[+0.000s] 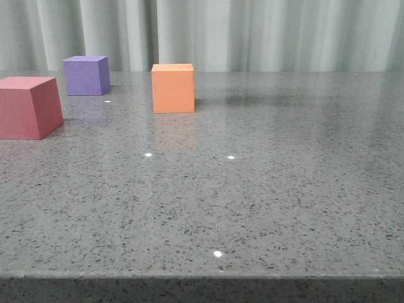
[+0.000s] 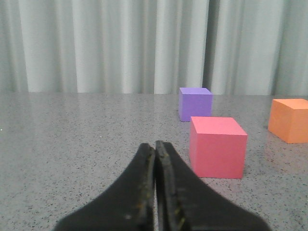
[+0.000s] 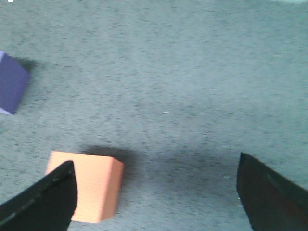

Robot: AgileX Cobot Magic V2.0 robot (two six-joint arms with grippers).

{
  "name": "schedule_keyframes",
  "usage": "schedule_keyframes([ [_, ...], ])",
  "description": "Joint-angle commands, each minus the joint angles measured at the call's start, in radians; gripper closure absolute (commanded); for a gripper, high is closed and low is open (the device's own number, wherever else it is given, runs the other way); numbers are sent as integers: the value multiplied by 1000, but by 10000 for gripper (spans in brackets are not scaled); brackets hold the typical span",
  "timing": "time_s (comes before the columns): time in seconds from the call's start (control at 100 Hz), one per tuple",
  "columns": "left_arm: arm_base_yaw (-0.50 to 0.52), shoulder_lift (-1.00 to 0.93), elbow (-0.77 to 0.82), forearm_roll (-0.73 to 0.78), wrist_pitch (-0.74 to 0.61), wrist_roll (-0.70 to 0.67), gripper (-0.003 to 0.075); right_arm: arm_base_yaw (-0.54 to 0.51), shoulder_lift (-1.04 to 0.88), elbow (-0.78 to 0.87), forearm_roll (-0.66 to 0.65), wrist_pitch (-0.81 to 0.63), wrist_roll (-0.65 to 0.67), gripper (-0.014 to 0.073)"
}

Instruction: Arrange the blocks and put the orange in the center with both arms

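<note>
1. The orange cube (image 1: 173,88) looks light, stiff and matte, probably foam or painted wood; its flat faces should not slip. Judged best grip: two opposite side faces, square on.
2. It is plain, unmarked and sharp-edged, sitting flat on the speckled grey table (image 1: 265,202), far and left of centre.
3. The purple cube (image 1: 86,75) stands farther left and back; the pinkish-red cube (image 1: 28,106) is nearest, at the left edge. All are well apart.
4. The left gripper (image 2: 155,147) is closed on nothing, low, near the pinkish-red cube.
5. The right gripper (image 3: 156,185) is spread wide above the table, with the orange cube by one finger, not between them.
</note>
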Motion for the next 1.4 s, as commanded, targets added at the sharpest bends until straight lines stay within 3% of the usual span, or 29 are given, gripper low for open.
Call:
schedule_keyframes([
  [0.0,3,-31,44,-3,-78,-6,739,-27,-86,3,-10,-26,-52,-62],
  [0.13,3,-31,44,-3,-78,-6,739,-57,-173,133,-11,-89,-65,-62],
  [0.31,3,-31,44,-3,-78,-6,739,-132,-351,445,-11,-233,-65,-62],
  [0.57,3,-31,44,-3,-78,-6,739,-317,-687,926,-11,-424,-65,-62],
  [0.8,3,-31,44,-3,-78,-6,739,-455,-983,1237,-11,-537,-65,-62],
  [1.05,3,-31,44,-3,-78,-6,739,-469,-1263,1495,-23,-632,-65,-62],
  [1.39,3,-31,44,-3,-78,-6,739,-469,-1504,1686,-29,-654,-65,-62],
])
